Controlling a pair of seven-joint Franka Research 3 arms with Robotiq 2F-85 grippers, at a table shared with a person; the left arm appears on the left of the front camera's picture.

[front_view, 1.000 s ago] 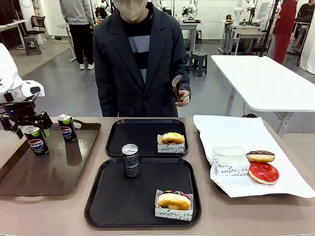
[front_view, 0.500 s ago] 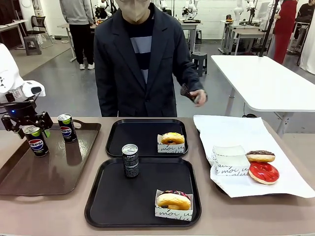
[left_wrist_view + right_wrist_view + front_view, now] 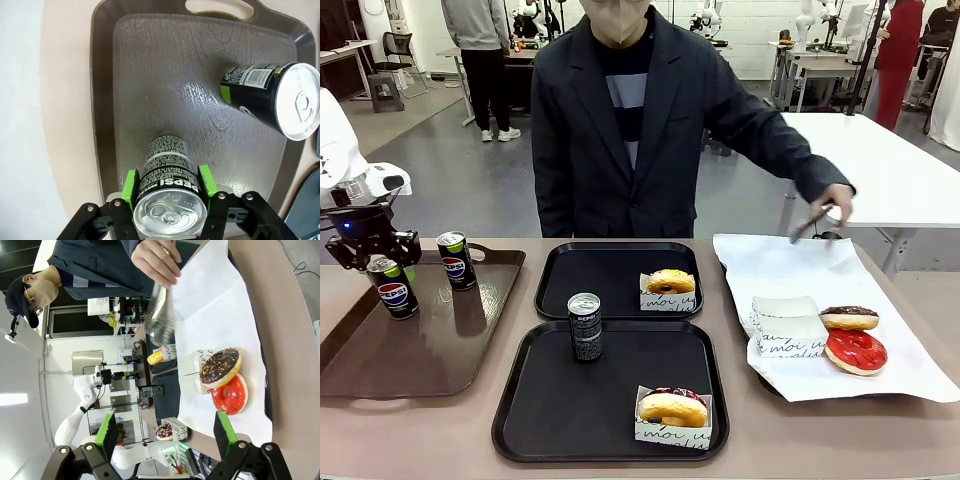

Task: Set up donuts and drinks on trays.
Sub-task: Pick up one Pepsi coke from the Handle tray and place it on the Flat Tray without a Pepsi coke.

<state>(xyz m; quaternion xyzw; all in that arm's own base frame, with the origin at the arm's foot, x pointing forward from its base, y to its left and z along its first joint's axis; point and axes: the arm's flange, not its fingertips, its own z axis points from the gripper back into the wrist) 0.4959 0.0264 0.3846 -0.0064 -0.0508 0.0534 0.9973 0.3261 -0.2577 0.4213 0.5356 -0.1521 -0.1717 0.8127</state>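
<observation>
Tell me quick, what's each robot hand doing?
Left gripper: closed on a Pepsi can.
Right gripper: open, holding nothing.

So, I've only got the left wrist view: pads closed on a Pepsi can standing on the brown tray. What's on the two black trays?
Observer: The near tray holds a dark grey can and a sleeved donut. The far tray holds a second sleeved donut, with bare floor to its left that looks like room for your Pepsi can.
Operator: Is the person anywhere near that far tray?
Observer: Yes, right behind it. The person's hand is off to the robot's right, holding tongs above the far edge of the white paper.
</observation>
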